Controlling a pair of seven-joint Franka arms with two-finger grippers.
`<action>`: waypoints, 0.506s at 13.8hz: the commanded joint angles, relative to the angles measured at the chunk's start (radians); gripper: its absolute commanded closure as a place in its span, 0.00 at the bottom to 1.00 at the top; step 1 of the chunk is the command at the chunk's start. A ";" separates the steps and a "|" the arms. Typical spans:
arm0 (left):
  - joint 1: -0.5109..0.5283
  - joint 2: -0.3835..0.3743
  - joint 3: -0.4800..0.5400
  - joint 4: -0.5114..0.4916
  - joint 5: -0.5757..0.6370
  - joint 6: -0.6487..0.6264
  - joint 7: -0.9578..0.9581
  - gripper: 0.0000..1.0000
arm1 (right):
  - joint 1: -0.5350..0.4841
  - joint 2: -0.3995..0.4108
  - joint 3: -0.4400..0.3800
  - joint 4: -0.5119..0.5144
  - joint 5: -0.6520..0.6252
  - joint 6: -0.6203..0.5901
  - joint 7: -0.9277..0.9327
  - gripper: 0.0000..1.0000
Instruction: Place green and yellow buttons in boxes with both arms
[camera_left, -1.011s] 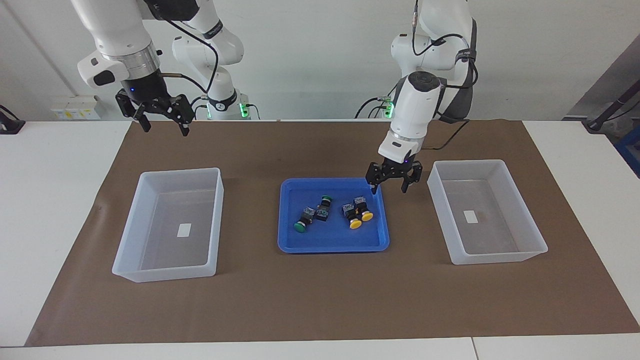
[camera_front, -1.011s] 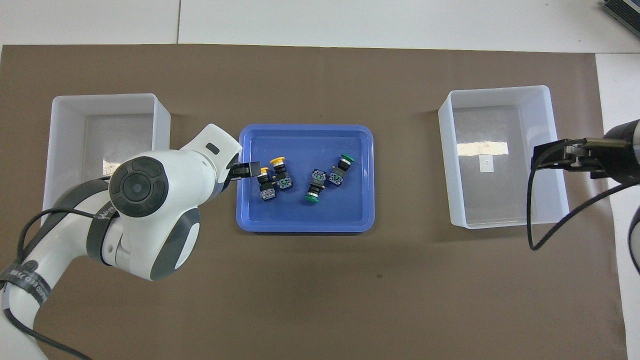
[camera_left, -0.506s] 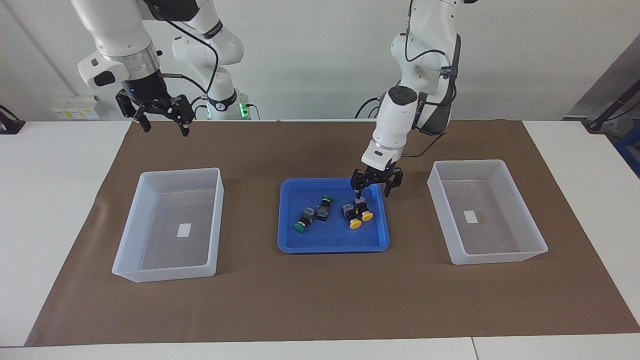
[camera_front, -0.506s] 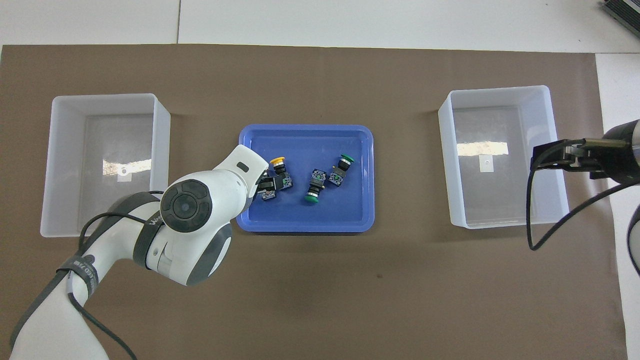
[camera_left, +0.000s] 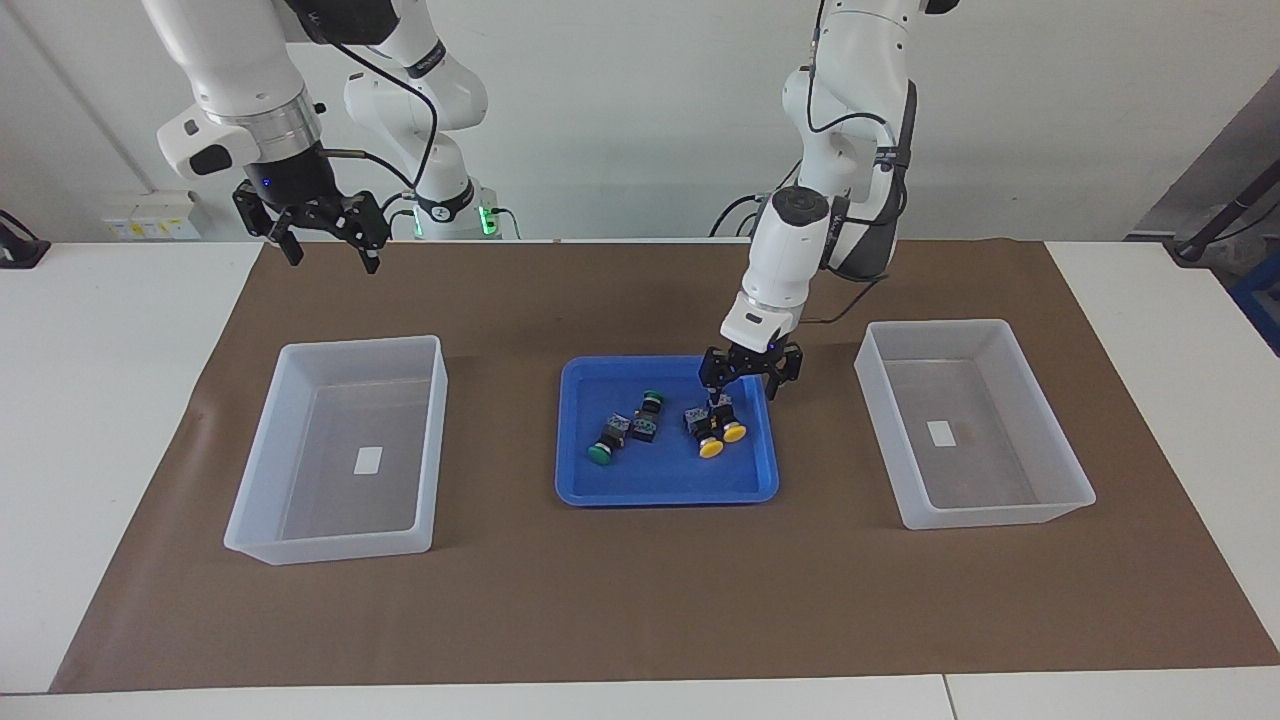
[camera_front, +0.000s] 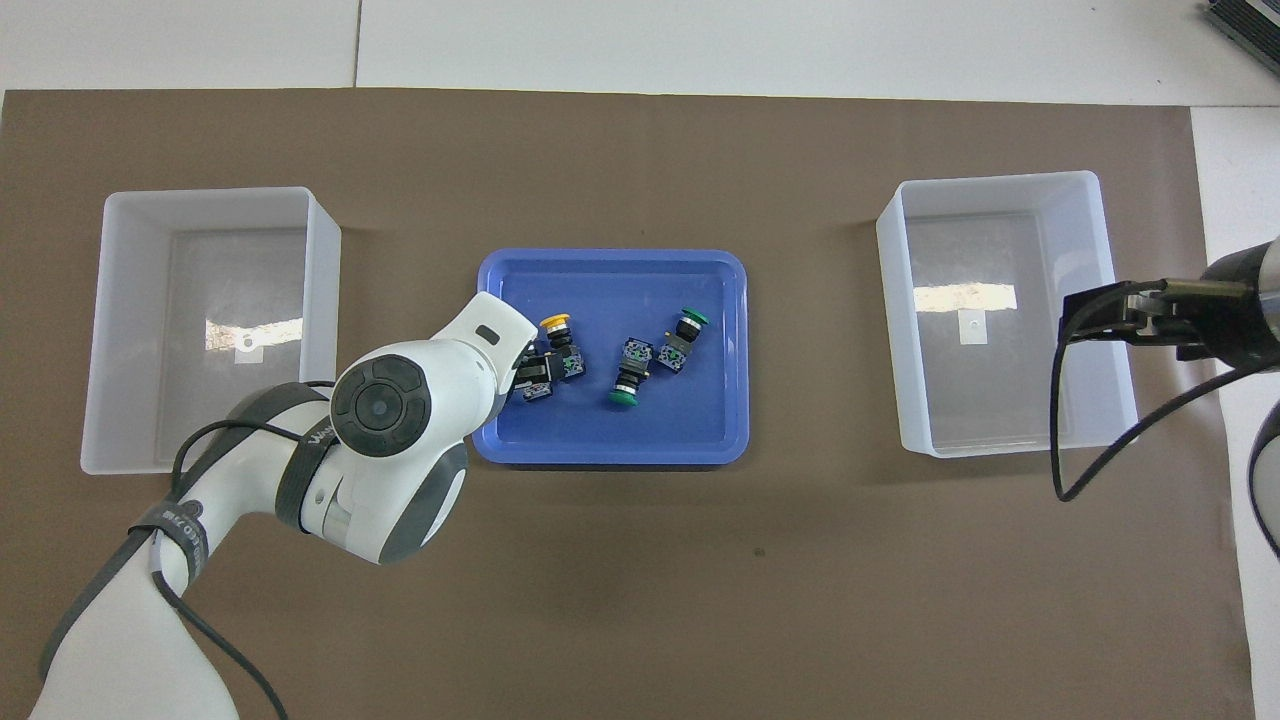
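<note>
Two yellow buttons (camera_left: 711, 449) (camera_left: 735, 433) and two green buttons (camera_left: 600, 454) (camera_left: 653, 397) lie on their sides in the blue tray (camera_left: 665, 495). My left gripper (camera_left: 742, 390) is open and empty, just above the black bodies of the yellow buttons. In the overhead view the left arm's wrist hides most of this gripper (camera_front: 522, 368) and one yellow cap; the other yellow cap (camera_front: 555, 321) and both green caps (camera_front: 694, 317) (camera_front: 623, 399) show. My right gripper (camera_left: 332, 258) is open and empty, held high over the box at the right arm's end; the right arm waits.
Two translucent boxes stand on the brown mat, one on either side of the tray: one (camera_left: 362, 343) (camera_front: 990, 180) toward the right arm's end, one (camera_left: 940, 325) (camera_front: 205, 192) toward the left arm's end. Each holds only a small white label.
My left gripper has moved from the tray's edge inward and down, to just above the yellow buttons. The buttons and the right arm have not moved.
</note>
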 joint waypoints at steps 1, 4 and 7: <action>-0.014 0.026 0.011 -0.010 -0.010 0.042 -0.009 0.00 | -0.006 -0.017 0.003 -0.026 0.010 0.024 0.010 0.00; -0.027 0.038 0.011 -0.010 -0.010 0.048 -0.014 0.04 | -0.006 -0.017 0.003 -0.026 0.010 0.024 0.010 0.00; -0.029 0.043 0.011 -0.010 -0.010 0.047 -0.025 0.20 | -0.006 -0.019 0.003 -0.028 0.010 0.024 0.010 0.00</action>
